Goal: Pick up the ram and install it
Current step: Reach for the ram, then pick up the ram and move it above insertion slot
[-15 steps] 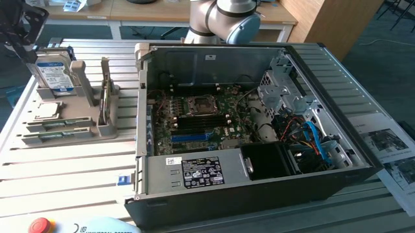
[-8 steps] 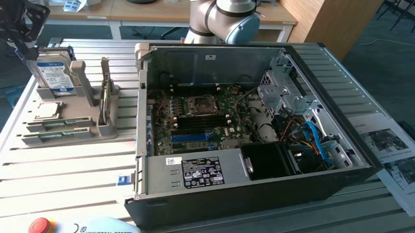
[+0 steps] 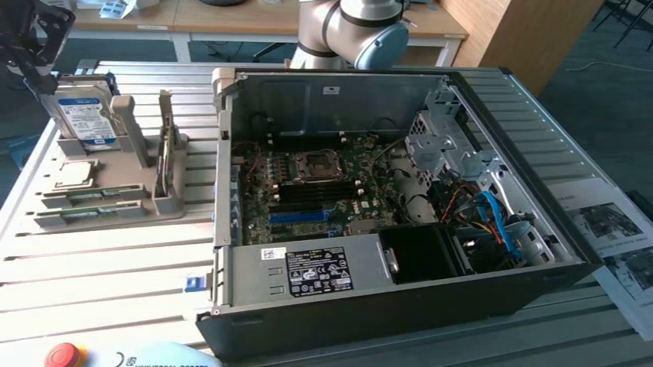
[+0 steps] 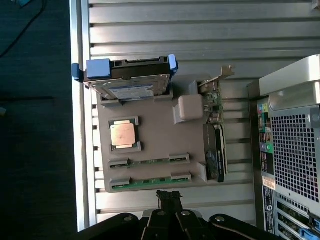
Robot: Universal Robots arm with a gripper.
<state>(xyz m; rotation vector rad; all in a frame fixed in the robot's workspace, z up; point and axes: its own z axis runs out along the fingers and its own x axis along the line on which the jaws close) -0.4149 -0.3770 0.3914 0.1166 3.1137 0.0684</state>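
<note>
Here's the grey tray [image 4: 155, 140] on the slatted table [image 3: 102, 267], and everything sits around it. Two green sticks stand on edge in the slots at one end of the tray: the outer ram stick [image 4: 150, 181], right along the tray's edge, and the inner ram stick [image 4: 150, 161] just beside it, one slot further in. Neither has been lifted yet.

The gripper [image 4: 170, 196] hangs high above that same end of the tray, over the ram sticks. Its fingers are pressed together and pinch nothing.

Further into the tray from the sticks, the square silver processor chip [image 4: 123, 134] rests in its pocket. At the far end of the tray the hard drive [image 4: 130, 82] stands on edge, blue tabs at its corners. Along one long side of the tray an expansion card [image 4: 215, 140] stands upright.

Beside the tray, on the card's side, the computer case [image 3: 408, 191] lies open with its motherboard [image 3: 316, 183] showing.
</note>
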